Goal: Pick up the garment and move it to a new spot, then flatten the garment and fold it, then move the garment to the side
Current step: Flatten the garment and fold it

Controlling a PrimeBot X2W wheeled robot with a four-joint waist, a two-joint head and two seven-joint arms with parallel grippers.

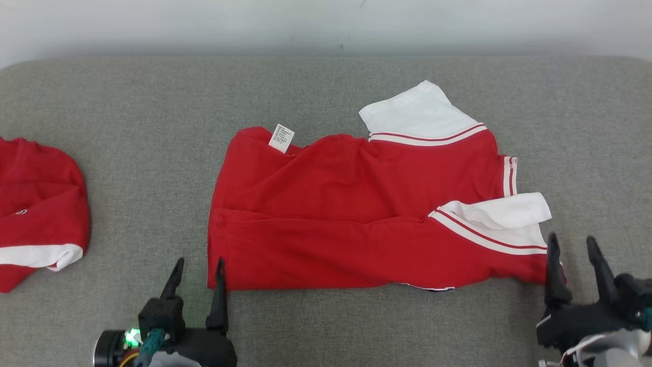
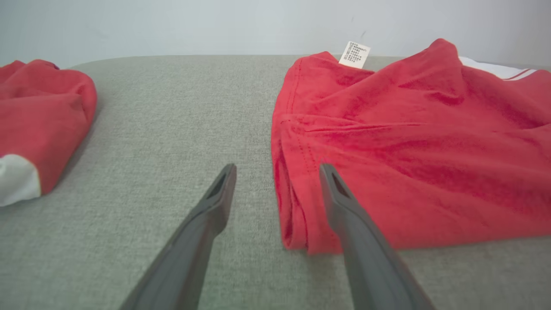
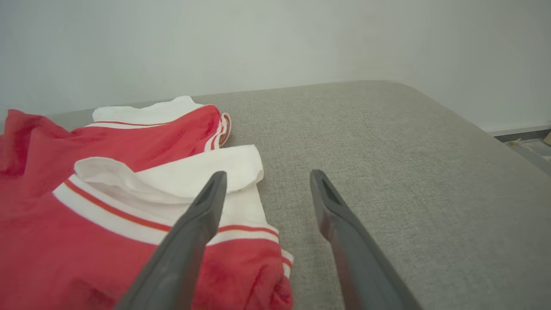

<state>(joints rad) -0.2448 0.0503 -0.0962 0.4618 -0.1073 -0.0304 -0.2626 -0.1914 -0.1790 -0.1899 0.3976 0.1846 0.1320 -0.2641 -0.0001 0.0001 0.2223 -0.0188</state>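
Shirt (image 1: 356,214) lies long-axis across mid-frame; my left gripper (image 1: 199,262) and right gripper (image 1: 571,239), both spread, sit at its lower corners.

A red garment (image 1: 346,224) with white, red-striped sleeves (image 1: 423,114) lies folded lengthwise on the grey surface (image 1: 153,102), centre to right, its body rumpled. A white care label (image 1: 281,138) stands at its far left corner.

Bright, even light; soft shadows; sharp.
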